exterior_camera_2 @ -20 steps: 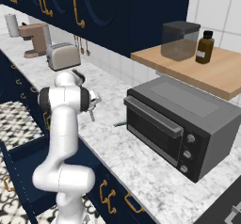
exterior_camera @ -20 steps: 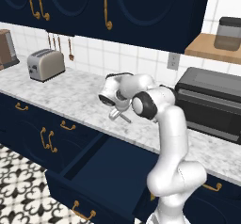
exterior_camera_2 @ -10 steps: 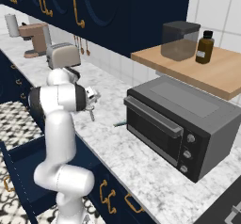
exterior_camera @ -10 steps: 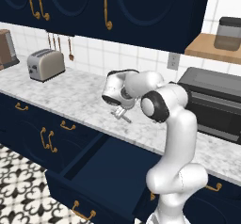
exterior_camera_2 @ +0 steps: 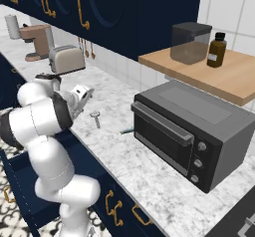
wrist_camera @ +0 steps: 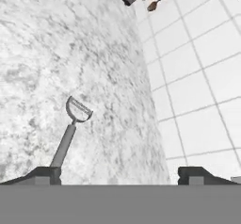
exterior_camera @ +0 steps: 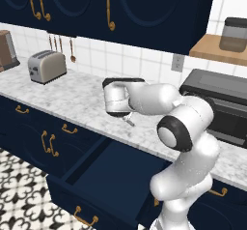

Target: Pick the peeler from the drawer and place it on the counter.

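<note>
Looking along the counter [exterior_camera_2: 149,178], we see a black oven [exterior_camera_2: 191,136] to the right of the gripper [wrist_camera: 117,175], a short way off, with a small teal-grey thing [exterior_camera_2: 126,130] lying at its near corner. Above the oven a wooden shelf [exterior_camera_2: 209,71] carries a dark canister [exterior_camera_2: 191,43] and a brown bottle [exterior_camera_2: 217,50]. Far to the other side stand a toaster [exterior_camera: 47,66] and, beyond it, a coffee machine [exterior_camera_2: 37,41]; spoons [exterior_camera: 71,50] hang on the tiled wall [wrist_camera: 197,68] behind the toaster. Nothing stands between the jaws and the wall ahead of them.

Below the gripper, the drawer [exterior_camera: 108,183] is pulled out, its dark-blue inside bare as far as we can see past the arm.

We find the peeler [wrist_camera: 70,131] lying flat on the marble, released. In the hand view its forked head points away from us and its handle runs back toward the left fingertip [wrist_camera: 44,173], ending just in front of it. So it lies ahead of the jaws and off to their left side, not between them. The jaws are spread wide, with bare marble in the gap, and grip nothing. In the right base view the peeler [exterior_camera_2: 95,117] sits just beyond the hand, between it and the oven.
</note>
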You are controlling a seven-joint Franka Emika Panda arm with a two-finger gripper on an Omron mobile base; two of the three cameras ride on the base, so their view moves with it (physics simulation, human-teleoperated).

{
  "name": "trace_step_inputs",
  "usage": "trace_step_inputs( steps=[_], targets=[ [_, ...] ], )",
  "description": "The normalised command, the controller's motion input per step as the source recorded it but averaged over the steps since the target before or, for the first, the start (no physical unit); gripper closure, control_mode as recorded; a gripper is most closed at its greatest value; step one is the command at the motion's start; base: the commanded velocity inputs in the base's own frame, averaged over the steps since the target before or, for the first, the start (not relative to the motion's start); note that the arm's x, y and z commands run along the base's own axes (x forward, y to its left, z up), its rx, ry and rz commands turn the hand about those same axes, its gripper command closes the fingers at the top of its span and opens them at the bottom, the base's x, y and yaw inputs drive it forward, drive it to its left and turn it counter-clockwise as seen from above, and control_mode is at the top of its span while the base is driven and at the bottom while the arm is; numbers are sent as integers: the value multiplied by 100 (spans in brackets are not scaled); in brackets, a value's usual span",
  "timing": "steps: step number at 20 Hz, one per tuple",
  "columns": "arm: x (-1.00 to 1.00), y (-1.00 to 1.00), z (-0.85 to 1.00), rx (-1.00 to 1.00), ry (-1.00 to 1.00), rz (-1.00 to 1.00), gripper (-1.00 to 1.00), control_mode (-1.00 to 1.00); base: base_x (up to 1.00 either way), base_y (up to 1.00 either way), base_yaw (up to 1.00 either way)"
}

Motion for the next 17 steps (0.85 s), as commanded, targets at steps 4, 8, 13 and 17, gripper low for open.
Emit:
trace_step_inputs(
  steps=[4,8,13,17],
  targets=[
    [-30,0,18,-38,-12,58,-100,-100,0,0,0],
    [-7,0,21,-46,-19,65,-100,-100,0,0,0],
    [-15,13,22,-69,-8,59,-100,-100,0,0,0],
    [-61,41,1,-83,3,48,-100,-100,0,0,0]
  ],
)
